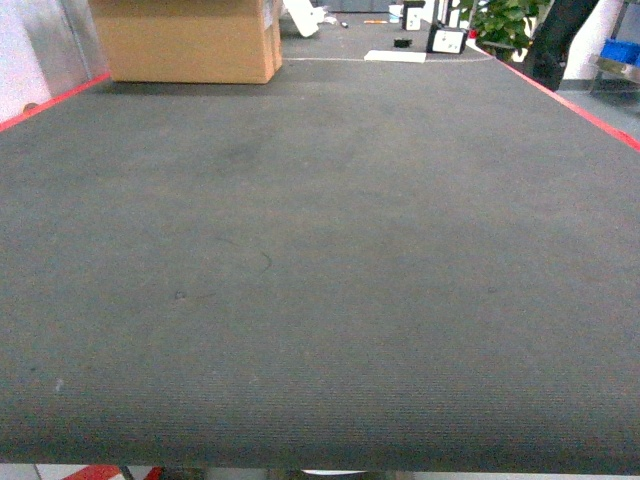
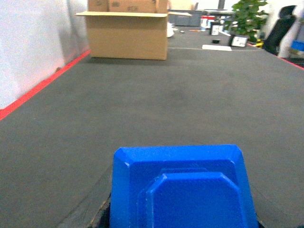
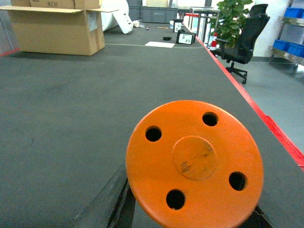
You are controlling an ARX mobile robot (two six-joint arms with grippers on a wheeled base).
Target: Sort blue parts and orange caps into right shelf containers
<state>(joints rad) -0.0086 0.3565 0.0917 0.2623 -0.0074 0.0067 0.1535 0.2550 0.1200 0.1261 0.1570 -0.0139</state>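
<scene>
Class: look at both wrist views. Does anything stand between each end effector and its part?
No. The blue part fills the bottom of the left wrist view and the orange cap the bottom of the right; each seems already held. Grey mat lies beyond, with a cardboard box and other things at its far end.

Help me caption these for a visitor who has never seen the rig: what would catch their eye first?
The big orange cap with four holes fills the lower middle of the right wrist view, close to the camera. In the left wrist view a bright blue part fills the bottom centre in the same way. Behind both runs a wide dark grey mat with a cardboard box at its far left end.
</scene>
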